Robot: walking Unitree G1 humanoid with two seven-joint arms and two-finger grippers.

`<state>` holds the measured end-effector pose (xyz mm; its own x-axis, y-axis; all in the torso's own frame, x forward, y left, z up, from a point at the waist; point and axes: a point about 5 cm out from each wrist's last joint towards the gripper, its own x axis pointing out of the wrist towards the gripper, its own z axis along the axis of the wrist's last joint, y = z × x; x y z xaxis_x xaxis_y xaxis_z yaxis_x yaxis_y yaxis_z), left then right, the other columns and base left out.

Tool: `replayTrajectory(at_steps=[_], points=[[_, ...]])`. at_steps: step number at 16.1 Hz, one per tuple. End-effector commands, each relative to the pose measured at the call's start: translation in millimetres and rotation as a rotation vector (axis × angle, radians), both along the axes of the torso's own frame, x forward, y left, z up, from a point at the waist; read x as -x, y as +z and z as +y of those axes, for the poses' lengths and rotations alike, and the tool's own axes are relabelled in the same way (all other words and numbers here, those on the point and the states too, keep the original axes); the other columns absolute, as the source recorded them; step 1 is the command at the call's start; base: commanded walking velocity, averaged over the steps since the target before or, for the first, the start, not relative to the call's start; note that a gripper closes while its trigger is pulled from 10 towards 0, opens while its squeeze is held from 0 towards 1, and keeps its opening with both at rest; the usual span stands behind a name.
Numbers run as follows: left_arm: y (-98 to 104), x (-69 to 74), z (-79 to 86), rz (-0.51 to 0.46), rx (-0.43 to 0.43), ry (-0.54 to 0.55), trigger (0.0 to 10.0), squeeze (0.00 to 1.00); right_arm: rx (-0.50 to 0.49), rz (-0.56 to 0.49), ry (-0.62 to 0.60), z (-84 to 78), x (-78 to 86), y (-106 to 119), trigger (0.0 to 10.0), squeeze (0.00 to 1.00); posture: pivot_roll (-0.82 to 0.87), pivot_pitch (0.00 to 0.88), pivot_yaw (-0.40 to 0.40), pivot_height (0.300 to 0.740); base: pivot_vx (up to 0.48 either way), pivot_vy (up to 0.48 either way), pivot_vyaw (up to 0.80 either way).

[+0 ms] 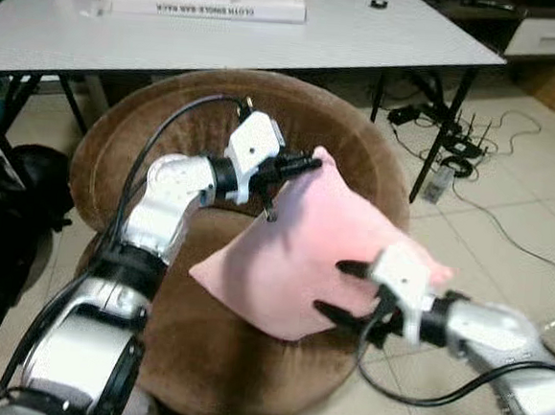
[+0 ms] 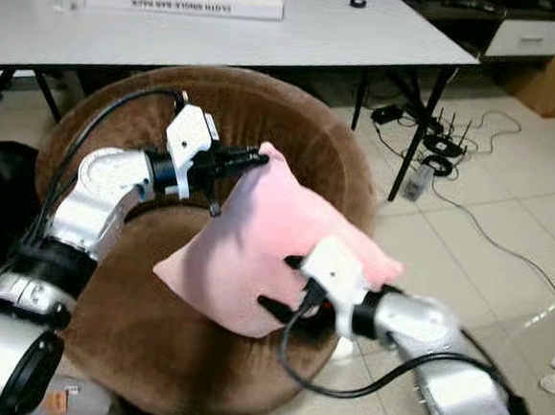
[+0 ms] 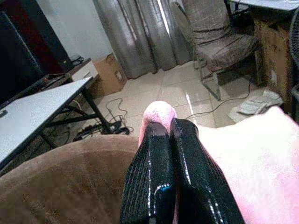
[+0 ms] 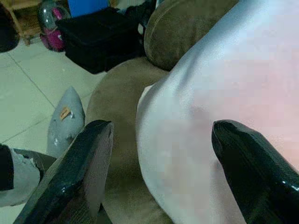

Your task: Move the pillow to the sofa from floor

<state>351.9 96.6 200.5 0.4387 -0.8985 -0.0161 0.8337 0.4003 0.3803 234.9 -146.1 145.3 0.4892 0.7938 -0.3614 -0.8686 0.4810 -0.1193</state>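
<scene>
A pink pillow [image 1: 293,257] hangs tilted just above the seat of a round brown sofa chair [image 1: 159,126]. My left gripper [image 1: 305,162] is shut on the pillow's upper corner, and in the left wrist view its two black fingers [image 3: 154,177] are pressed together with the pink tip [image 3: 159,112] poking out. My right gripper [image 1: 343,292] is open at the pillow's lower right edge. The right wrist view shows its fingers [image 4: 243,158] spread wide, with the pillow's edge [image 4: 196,116] between them.
A white table [image 1: 387,33] stands behind the chair with a long white box [image 1: 207,5] on it. Cables and a power strip [image 1: 440,163] lie on the tiled floor to the right. A black bag [image 1: 6,234] sits at the left.
</scene>
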Motion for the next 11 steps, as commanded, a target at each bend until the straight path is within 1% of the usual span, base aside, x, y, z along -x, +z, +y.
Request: replayTrajectory(at_steps=[1,2,3,4,6,7,8,9,10,11], points=[[12,2.1,-4.1,-0.029,0.015,-0.024,10.0,0.0,-0.012,-0.01,0.017,-1.7,0.7,7,10.0,0.0,-0.04,0.0,0.051,0.74,0.0,0.0,0.0],[4,10.5,-7.2,0.042,0.05,-0.024,10.0,0.0,-0.013,-0.011,0.024,-3.2,1.0,11,10.0,0.0,-0.04,0.0,0.046,0.74,0.0,0.0,0.0],[1,13.6,-8.1,0.072,0.063,-0.02,10.0,0.0,-0.012,-0.01,0.029,-3.3,1.3,13,10.0,0.0,-0.04,0.0,0.046,0.74,0.0,0.0,0.0],[-4,14.7,-7.8,0.094,0.065,-0.009,10.0,0.0,-0.011,-0.007,0.033,-2.4,2.3,13,10.0,0.0,-0.04,0.0,0.035,0.74,0.0,0.0,0.0],[-22,15.4,-6.2,0.14,0.064,0.048,10.0,0.0,-0.002,0.016,0.047,1.4,7.7,11,10.0,0.0,-0.05,0.0,0.01,0.74,0.0,0.0,0.0],[-36,14.9,-6.2,0.159,0.074,0.098,10.0,0.0,0.004,0.045,0.049,4.6,15.8,8,10.0,0.0,-0.05,0.021,-0.008,0.74,0.0,0.0,0.0],[-44,15.6,-4.6,0.162,0.082,0.143,10.0,0.0,0.012,0.06,0.043,8.1,21.8,7,10.0,0.0,-0.06,0.08,-0.028,0.74,0.0,0.0,0.0],[-48,13.6,-1.0,0.146,0.083,0.181,10.0,0.0,0.029,0.05,0.02,11.6,21.0,4,10.0,0.0,-0.06,0.097,-0.039,0.74,0.0,0.0,0.0],[-48,14.1,4.9,0.116,0.084,0.212,10.0,0.0,0.023,0.043,-0.022,15.6,24.1,3,10.0,0.0,-0.06,0.125,-0.057,0.74,0.0,0.0,0.0],[-44,10.0,15.7,0.058,0.084,0.275,10.0,0.0,0.012,0.018,-0.069,21.8,23.5,2,10.0,0.0,-0.06,0.131,-0.059,0.74,0.0,0.0,0.0]])
